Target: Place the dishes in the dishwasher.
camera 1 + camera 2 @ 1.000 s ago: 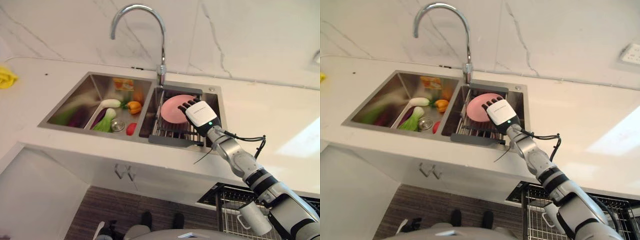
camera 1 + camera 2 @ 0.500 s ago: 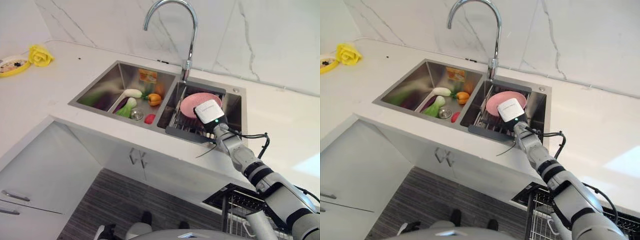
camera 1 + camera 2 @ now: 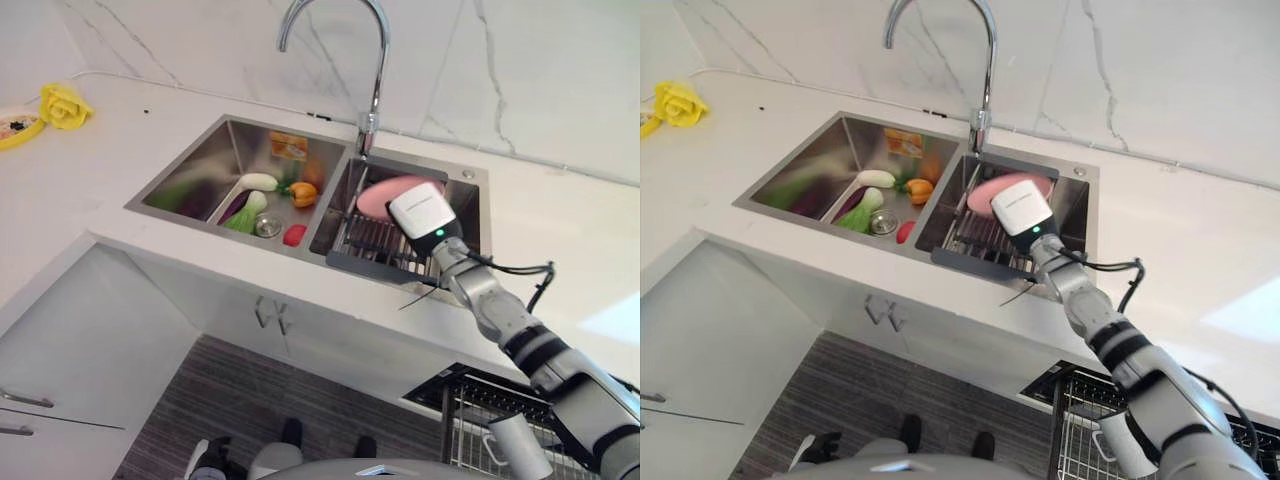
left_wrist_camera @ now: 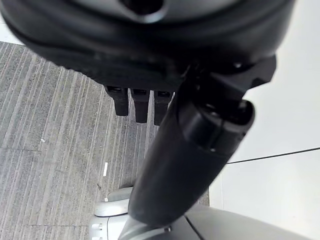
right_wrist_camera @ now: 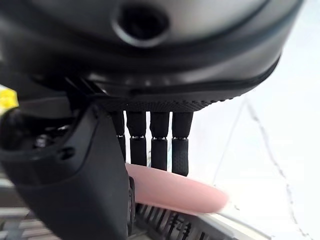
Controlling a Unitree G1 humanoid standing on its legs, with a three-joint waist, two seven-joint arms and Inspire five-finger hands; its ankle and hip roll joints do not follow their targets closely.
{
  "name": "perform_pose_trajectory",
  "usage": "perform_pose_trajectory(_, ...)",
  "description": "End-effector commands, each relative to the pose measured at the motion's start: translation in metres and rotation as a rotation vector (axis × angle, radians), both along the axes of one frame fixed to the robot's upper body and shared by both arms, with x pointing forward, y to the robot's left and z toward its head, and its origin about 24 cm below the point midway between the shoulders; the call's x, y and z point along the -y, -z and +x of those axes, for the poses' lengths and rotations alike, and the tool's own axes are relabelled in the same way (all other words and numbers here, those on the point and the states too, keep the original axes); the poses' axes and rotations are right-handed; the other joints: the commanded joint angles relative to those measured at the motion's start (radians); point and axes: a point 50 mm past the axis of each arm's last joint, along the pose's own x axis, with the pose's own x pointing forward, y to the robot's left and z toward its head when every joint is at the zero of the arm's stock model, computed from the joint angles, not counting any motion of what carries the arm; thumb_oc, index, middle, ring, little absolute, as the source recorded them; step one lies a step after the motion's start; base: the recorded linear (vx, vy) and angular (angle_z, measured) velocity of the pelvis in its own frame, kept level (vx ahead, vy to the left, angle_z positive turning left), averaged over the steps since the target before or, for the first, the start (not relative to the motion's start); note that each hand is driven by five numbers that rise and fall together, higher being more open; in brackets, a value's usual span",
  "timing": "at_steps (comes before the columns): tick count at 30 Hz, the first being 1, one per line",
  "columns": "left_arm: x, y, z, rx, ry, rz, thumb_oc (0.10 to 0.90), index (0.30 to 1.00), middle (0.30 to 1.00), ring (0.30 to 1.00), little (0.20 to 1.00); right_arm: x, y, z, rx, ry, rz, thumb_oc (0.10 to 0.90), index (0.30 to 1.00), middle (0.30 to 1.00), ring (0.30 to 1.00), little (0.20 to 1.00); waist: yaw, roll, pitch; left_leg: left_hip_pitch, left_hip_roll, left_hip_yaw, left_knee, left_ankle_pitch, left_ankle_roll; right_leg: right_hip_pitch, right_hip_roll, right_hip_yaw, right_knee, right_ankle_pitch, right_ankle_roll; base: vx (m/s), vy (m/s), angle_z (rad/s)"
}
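Sink (image 3: 200, 165): pink plate (image 3: 378, 196) in right hand (image 3: 423, 214)

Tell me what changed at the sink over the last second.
The right hand reached further over the pink plate in the right basin's rack; its fingers now lie on the plate's rim, thumb on the other face. The camera view shifted too. The vegetables in the left basin stayed put.

A kitchen: double sink (image 3: 215, 170), tap (image 3: 372, 60), marble counter (image 3: 560, 240).

Right hand (image 3: 420, 213) extended with curled fingers (image 5: 160, 145); left hand (image 4: 150, 100) straight-fingered.
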Motion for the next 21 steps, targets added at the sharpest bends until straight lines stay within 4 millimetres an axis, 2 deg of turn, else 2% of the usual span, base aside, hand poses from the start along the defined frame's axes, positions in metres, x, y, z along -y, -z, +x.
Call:
perform_pose_trajectory(1,0.003,-0.005,0.030,0.068,0.061,0.031,0.800,0.900,0.900,0.900,0.900,-0.005,-0.114,-0.003,0.552,-0.096,0.214,0.400,0.300,0.300,0.300,0.300,0.009,-0.054,-0.032,0.066,-0.050,0.009,0.009,-0.081,0.013,0.071,-0.084,0.015,0.016,-0.054,0.099,-0.01,0.009,-0.05)
perform_pose_trajectory(3,0.002,-0.005,0.030,0.069,0.062,0.036,0.800,0.900,0.900,0.900,0.900,-0.006,-0.121,-0.013,0.590,-0.135,0.250,0.400,0.300,0.300,0.300,0.300,0.005,-0.052,-0.033,0.069,-0.050,0.015,0.009,-0.082,0.012,0.071,-0.084,0.019,0.016,-0.054,0.100,-0.01,0.004,-0.13)
perform_pose_trajectory(5,0.001,-0.006,0.030,0.069,0.050,0.042,0.800,0.900,0.900,0.900,0.900,-0.010,-0.133,-0.034,0.656,-0.220,0.300,0.400,0.300,0.300,0.300,0.300,-0.017,-0.047,-0.035,0.075,-0.048,0.026,0.009,-0.084,0.012,0.070,-0.084,0.030,0.017,-0.055,0.099,-0.01,0.014,-0.13)
perform_pose_trajectory(7,0.000,-0.006,0.030,0.073,0.046,0.045,0.800,0.900,0.900,0.900,0.900,-0.008,-0.135,-0.042,0.673,-0.239,0.312,0.400,0.300,0.300,0.300,0.300,-0.022,-0.046,-0.035,0.079,-0.048,0.030,0.009,-0.085,0.012,0.069,-0.083,0.035,0.017,-0.056,0.099,0.00,0.010,-0.11)
perform_pose_trajectory(9,0.000,-0.006,0.029,0.069,0.040,0.041,0.800,0.900,0.900,0.900,0.900,-0.007,-0.140,-0.061,0.694,-0.304,0.339,0.400,0.300,0.300,0.300,0.300,-0.047,-0.042,-0.039,0.084,-0.047,0.042,0.009,-0.088,0.011,0.069,-0.081,0.047,0.016,-0.055,0.099,0.00,0.006,-0.10)
perform_pose_trajectory(10,0.000,-0.006,0.029,0.069,0.041,0.042,0.800,0.900,0.900,0.900,0.900,-0.007,-0.140,-0.061,0.694,-0.304,0.339,0.400,0.300,0.300,0.300,0.300,-0.047,-0.042,-0.039,0.084,-0.047,0.042,0.009,-0.088,0.011,0.068,-0.080,0.047,0.016,-0.054,0.099,0.01,0.005,-0.07)
perform_pose_trajectory(11,-0.001,-0.005,0.025,0.059,0.040,0.036,0.800,0.900,0.900,0.900,0.900,-0.006,-0.141,-0.074,0.700,-0.342,0.337,0.400,0.300,0.300,0.300,0.300,-0.069,-0.040,-0.039,0.088,-0.045,0.051,0.009,-0.089,0.011,0.066,-0.078,0.058,0.015,-0.054,0.099,0.00,0.000,-0.15)
perform_pose_trajectory(13,-0.002,-0.005,0.024,0.058,0.040,0.038,0.800,0.900,0.900,0.900,0.900,-0.002,-0.142,-0.080,0.709,-0.339,0.325,0.400,0.300,0.300,0.300,0.300,-0.077,-0.038,-0.039,0.089,-0.044,0.057,0.009,-0.091,0.012,0.063,-0.076,0.065,0.015,-0.053,0.100,-0.01,0.002,-0.20)
perform_pose_trajectory(15,-0.003,-0.005,0.020,0.054,0.040,0.032,0.800,0.900,0.900,0.900,0.900,0.011,-0.141,-0.094,0.725,-0.318,0.268,0.400,0.300,0.300,0.300,0.300,-0.116,-0.033,-0.031,0.093,-0.042,0.083,0.009,-0.093,0.014,0.044,-0.070,0.104,0.017,-0.043,0.106,-0.03,0.009,-0.25)
perform_pose_trajectory(16,-0.003,-0.005,0.020,0.053,0.043,0.031,0.800,0.900,0.900,0.900,0.900,0.011,-0.141,-0.095,0.724,-0.315,0.267,0.400,0.300,0.300,0.300,0.300,-0.111,-0.032,-0.033,0.092,-0.041,0.086,0.009,-0.093,0.014,0.042,-0.070,0.108,0.017,-0.042,0.106,-0.04,0.021,-0.44)
perform_pose_trajectory(17,-0.004,-0.005,0.020,0.063,0.040,0.024,0.800,0.900,0.900,0.900,0.900,0.027,-0.140,-0.102,0.715,-0.265,0.222,0.400,0.300,0.300,0.300,0.300,-0.147,-0.031,-0.024,0.090,-0.040,0.111,0.009,-0.094,0.016,0.019,-0.067,0.139,0.019,-0.030,0.112,-0.02,0.021,-0.43)
perform_pose_trajectory(18,-0.004,-0.005,0.020,0.062,0.043,0.023,0.800,0.900,0.900,0.900,0.900,0.027,-0.140,-0.103,0.714,-0.263,0.221,0.400,0.300,0.300,0.300,0.300,-0.142,-0.030,-0.025,0.089,-0.040,0.114,0.009,-0.095,0.017,0.018,-0.066,0.142,0.020,-0.030,0.112,0.00,0.055,-0.44)
perform_pose_trajectory(19,-0.005,-0.006,0.021,0.071,0.046,0.014,0.800,0.900,0.900,0.900,0.900,0.040,-0.140,-0.110,0.727,-0.212,0.199,0.400,0.300,0.300,0.300,0.300,-0.180,-0.027,-0.020,0.094,-0.037,0.139,0.009,-0.111,0.021,0.005,-0.061,0.174,0.021,-0.032,0.119,0.02,0.039,-0.36)
perform_pose_trajectory(20,-0.004,-0.006,0.021,0.070,0.050,0.014,0.800,0.900,0.900,0.900,0.900,0.041,-0.140,-0.112,0.726,-0.209,0.198,0.400,0.300,0.300,0.300,0.300,-0.173,-0.027,-0.021,0.095,-0.037,0.144,0.009,-0.112,0.021,0.004,-0.060,0.178,0.021,-0.032,0.119,0.01,0.059,-0.66)
perform_pose_trajectory(21,-0.005,-0.006,0.021,0.072,0.057,0.010,0.800,0.900,0.900,0.900,0.900,0.050,-0.139,-0.116,0.716,-0.170,0.171,0.400,0.300,0.300,0.300,0.300,-0.188,-0.026,-0.020,0.095,-0.036,0.167,0.009,-0.116,0.024,-0.012,-0.056,0.203,0.023,-0.024,0.123,-0.03,0.067,-0.77)
